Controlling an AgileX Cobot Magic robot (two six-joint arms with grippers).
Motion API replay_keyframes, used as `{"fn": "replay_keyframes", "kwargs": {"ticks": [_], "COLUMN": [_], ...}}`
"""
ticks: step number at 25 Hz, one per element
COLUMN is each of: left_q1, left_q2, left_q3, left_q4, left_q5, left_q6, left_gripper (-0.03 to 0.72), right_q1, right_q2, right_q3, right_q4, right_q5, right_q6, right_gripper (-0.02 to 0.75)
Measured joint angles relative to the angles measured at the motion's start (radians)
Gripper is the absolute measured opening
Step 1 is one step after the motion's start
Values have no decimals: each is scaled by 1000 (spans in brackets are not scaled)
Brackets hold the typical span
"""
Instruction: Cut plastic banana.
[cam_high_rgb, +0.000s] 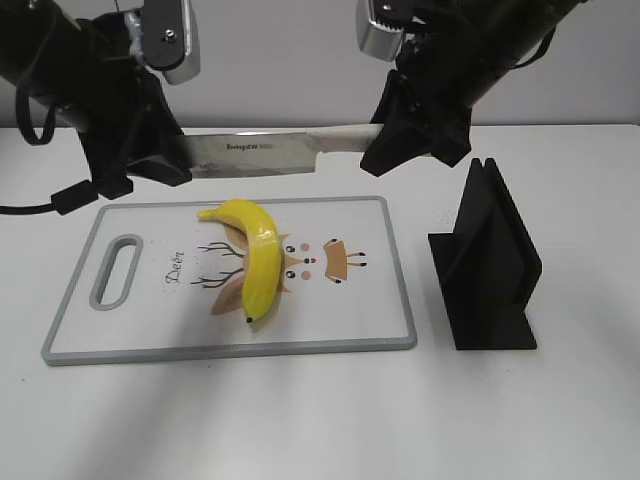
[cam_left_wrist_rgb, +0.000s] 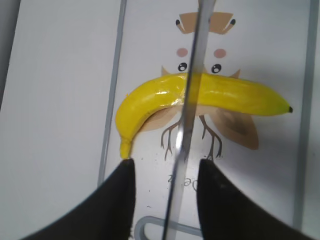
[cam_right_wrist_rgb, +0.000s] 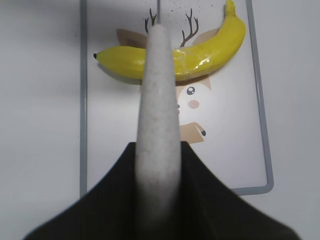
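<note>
Your plastic banana (cam_high_rgb: 255, 262) lies on the cutting board (cam_high_rgb: 390, 310), curved across the printed deer face, its small dark tip toward the board's near edge and its stem end toward the far edge. Nothing grips it; it rests free on the board.

Above it you see the knife (cam_high_rgb: 262, 153) held level in the air, blade pointing to the left of the exterior view, clear of the fruit. From the left wrist view the thin blade edge (cam_left_wrist_rgb: 187, 115) runs across the banana's middle; from the right wrist view the pale handle (cam_right_wrist_rgb: 159, 125) lines up over the same spot.

Your right gripper (cam_high_rgb: 385, 145) is clamped on the knife's white handle. Your left gripper (cam_high_rgb: 170, 160) sits at the blade's tip end, its two dark fingers (cam_left_wrist_rgb: 117, 200) standing apart on either side of the blade, not pressing it as far as the wrist view shows.

To the right of the board stands a black knife holder (cam_high_rgb: 488, 262), upright on the white table (cam_high_rgb: 320, 420).
</note>
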Motion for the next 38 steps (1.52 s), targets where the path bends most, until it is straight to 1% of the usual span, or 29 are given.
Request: {"fn": "replay_keyframes", "kwargs": {"ticks": [3, 5, 6, 8, 15, 20, 24, 31, 35, 38], "left_q1": [0, 0, 0, -1, -1, 0, 1, 5, 5, 5], "left_q2": [0, 1, 4, 8, 92, 249, 361, 371, 352, 325], "left_q3": [0, 0, 0, 0, 0, -2, -16, -25, -22, -16], "left_q4": [-5, -3, -3, -3, 5, -11, -43, -47, -49, -41], "left_q5": [-29, -35, -34, -37, -67, -141, -149, -137, -142, -139], "left_q6": [0, 5, 9, 12, 13, 14, 2, -6, -13, -19], "left_gripper": [175, 58, 30, 4, -13, -16, -16, -15, -15, -16], "right_q1": [0, 0, 0, 0, 0, 0, -4, -4, -4, -2], "right_q2": [11, 20, 22, 33, 125, 234, 319, 332, 348, 349], "right_q3": [0, -3, -8, -19, -36, -36, -45, -81, -145, -186], "right_q4": [3, 0, -5, -16, -28, -43, -41, -45, -63, -77], "right_q5": [-26, -45, -49, -50, -77, -138, -136, -100, -45, -11], "right_q6": [-2, -11, -20, -31, -41, -44, -39, -22, -6, 49], "right_gripper": [167, 167, 169, 169, 172, 171, 177, 179, 179, 185]}}
